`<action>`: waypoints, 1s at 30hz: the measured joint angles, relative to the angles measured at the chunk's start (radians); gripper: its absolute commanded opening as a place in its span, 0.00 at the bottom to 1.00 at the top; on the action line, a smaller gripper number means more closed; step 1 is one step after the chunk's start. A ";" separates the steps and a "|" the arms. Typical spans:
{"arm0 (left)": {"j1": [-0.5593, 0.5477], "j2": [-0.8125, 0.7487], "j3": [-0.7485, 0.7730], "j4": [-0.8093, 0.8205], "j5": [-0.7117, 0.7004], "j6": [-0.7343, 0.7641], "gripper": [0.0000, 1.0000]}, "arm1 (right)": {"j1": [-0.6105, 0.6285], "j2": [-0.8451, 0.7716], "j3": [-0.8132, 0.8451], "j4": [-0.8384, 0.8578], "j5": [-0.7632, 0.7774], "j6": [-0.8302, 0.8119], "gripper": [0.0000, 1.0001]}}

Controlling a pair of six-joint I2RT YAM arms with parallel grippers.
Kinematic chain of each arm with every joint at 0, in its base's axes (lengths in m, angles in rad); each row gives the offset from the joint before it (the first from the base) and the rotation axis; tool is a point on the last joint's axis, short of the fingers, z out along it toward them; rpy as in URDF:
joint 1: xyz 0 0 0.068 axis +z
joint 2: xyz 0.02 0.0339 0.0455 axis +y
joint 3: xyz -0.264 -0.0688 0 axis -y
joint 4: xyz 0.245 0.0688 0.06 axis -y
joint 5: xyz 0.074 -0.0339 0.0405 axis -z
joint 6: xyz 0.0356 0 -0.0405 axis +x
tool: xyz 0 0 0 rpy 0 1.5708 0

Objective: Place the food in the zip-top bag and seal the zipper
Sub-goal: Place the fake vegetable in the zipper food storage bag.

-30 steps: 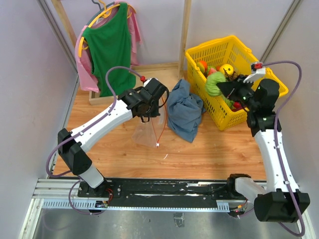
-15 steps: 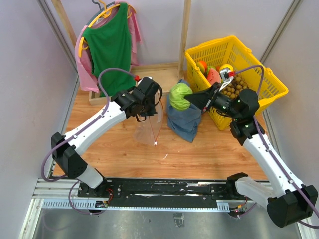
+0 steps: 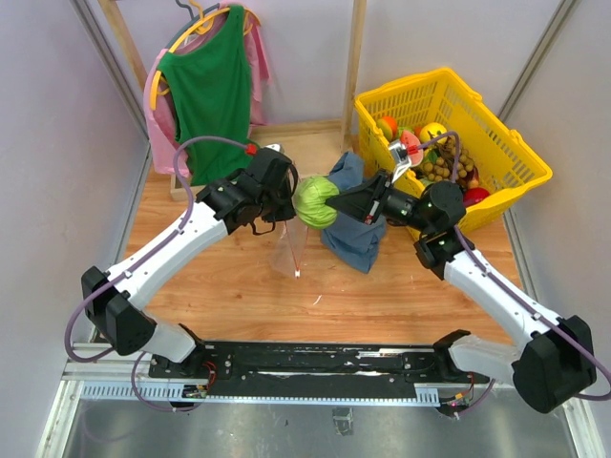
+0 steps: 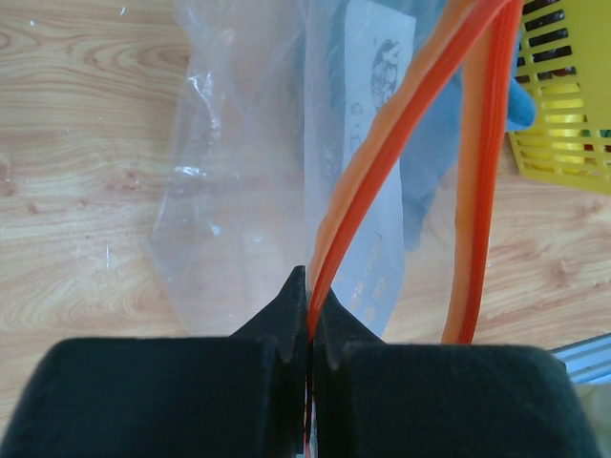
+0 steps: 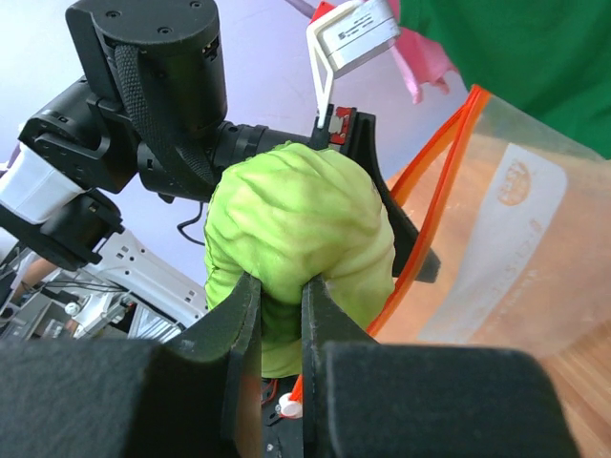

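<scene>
Two hands meet at the mouth of the bag

Up off the desk [image 3: 401, 286], the left hand [image 3: 275, 191] is pinched fully closed on one side of the orange-red zipper [image 4: 382, 172]. The clear bag [image 3: 289, 253] hangs from that grip, and its lower end reaches down towards the wood. From the left wrist view the other side of the zipper bows away from the held one, so the mouth gapes, with the white label patch showing through the plastic.

The right hand [image 5: 280, 286] has its fingers drawn narrow on the right side of a round pale-green cabbage [image 3: 314, 200]. It holds the cabbage in the air just beside the left hand and right at the bag's top edge. I cannot tell whether it has crossed into the opening.

More toy fruit [image 3: 434, 153] sits in the yellow basket [image 3: 511, 167] at the far right. A blue-grey cloth [image 3: 355, 239] lies crumpled between bag and basket, under the right arm. A green shirt [image 3: 210, 86] hangs at the back left
</scene>
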 measured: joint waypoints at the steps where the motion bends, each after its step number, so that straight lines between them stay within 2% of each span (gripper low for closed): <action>1: 0.002 -0.002 0.000 0.006 0.002 0.000 0.00 | 0.009 0.009 0.000 0.019 0.000 0.010 0.01; 8: 0.009 -0.003 -0.002 0.011 0.008 -0.004 0.00 | 0.021 0.061 -0.014 0.130 -0.002 0.080 0.01; 18: 0.021 -0.028 -0.035 -0.008 0.008 -0.005 0.00 | 0.030 0.109 -0.077 0.203 0.037 0.117 0.01; 22: 0.021 -0.048 -0.035 -0.005 0.018 -0.005 0.00 | 0.030 0.116 -0.080 0.142 0.057 0.073 0.01; 30: 0.020 -0.086 -0.035 0.016 0.062 -0.004 0.00 | 0.038 0.117 -0.076 -0.112 0.100 -0.091 0.01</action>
